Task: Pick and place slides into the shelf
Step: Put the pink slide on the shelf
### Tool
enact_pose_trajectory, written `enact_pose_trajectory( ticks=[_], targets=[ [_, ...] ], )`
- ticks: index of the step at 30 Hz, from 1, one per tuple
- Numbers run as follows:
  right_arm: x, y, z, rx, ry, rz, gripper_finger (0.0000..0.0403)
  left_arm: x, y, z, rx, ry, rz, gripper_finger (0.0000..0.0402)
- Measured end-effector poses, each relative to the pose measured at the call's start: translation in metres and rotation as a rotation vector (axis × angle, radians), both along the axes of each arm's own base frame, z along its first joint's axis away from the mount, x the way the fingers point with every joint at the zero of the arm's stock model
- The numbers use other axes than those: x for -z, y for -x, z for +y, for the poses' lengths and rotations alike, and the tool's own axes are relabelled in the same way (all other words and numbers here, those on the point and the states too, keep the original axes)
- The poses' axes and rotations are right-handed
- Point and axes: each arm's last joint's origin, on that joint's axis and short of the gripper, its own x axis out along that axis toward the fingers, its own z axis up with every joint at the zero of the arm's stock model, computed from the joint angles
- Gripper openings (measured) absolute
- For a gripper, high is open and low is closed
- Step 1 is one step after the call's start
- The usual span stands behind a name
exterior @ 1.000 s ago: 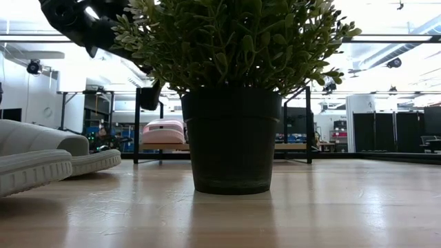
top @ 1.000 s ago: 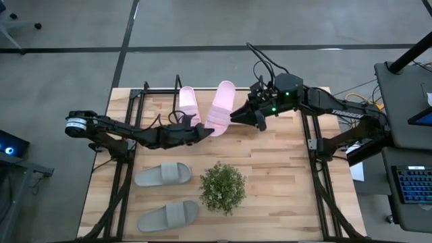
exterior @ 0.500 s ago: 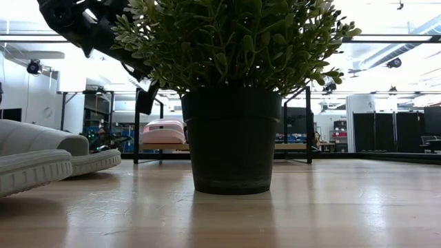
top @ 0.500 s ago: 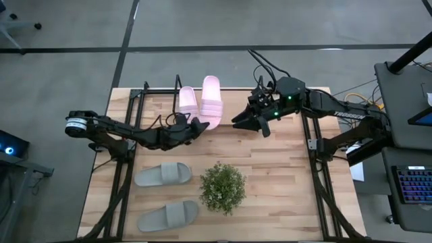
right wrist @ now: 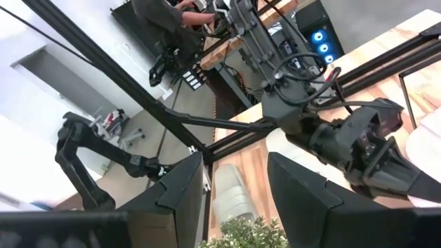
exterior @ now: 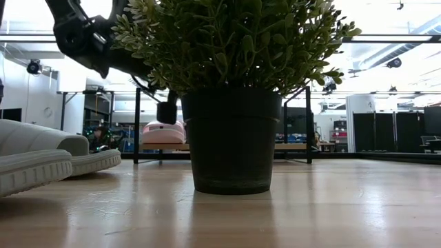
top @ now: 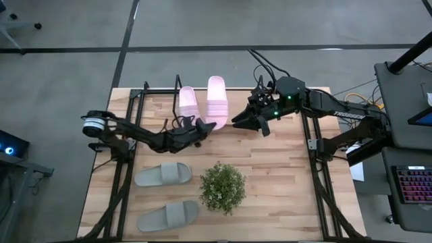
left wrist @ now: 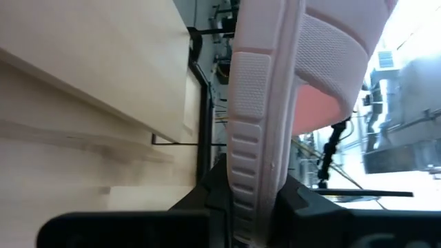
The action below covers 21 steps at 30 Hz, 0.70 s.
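On shelf (top: 145, 94): left end effector (top: 204, 125) clamps pink slide (top: 217, 98).

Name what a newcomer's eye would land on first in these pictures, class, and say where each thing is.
First, the two pink slides side by side on the shelf at the table's far edge, the left gripper shut on the sole edge of one. Next, the bushy potted plant near the front, with two grey slides lying to its left. The right gripper hangs open beside the pink pair.

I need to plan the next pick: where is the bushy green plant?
In the high view, the bushy green potted plant stands on the wooden tabletop, near its front middle, just right of the two grey foam slides.
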Motion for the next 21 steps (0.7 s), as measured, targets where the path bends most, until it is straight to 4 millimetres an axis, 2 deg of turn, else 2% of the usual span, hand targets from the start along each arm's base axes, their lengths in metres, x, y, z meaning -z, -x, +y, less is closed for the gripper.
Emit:
enact_pose_trajectory(
  ticks=[7,16,21],
  targets=[
    [0.0,0.0,0.003,-0.01,-0.007,0.002,0.0155,0.011,-0.003,-0.004,-0.011,0.019,-0.013,0.0025],
    [0.0,-0.001,0.008,-0.021,-0.015,0.001,0.0155,0.02,0.011,-0.006,-0.055,0.038,0.017,0.0025],
    [-0.001,-0.001,0.008,-0.017,-0.013,-0.006,0.0155,0.023,0.012,-0.007,-0.054,0.054,0.018,0.0025]
  ],
)
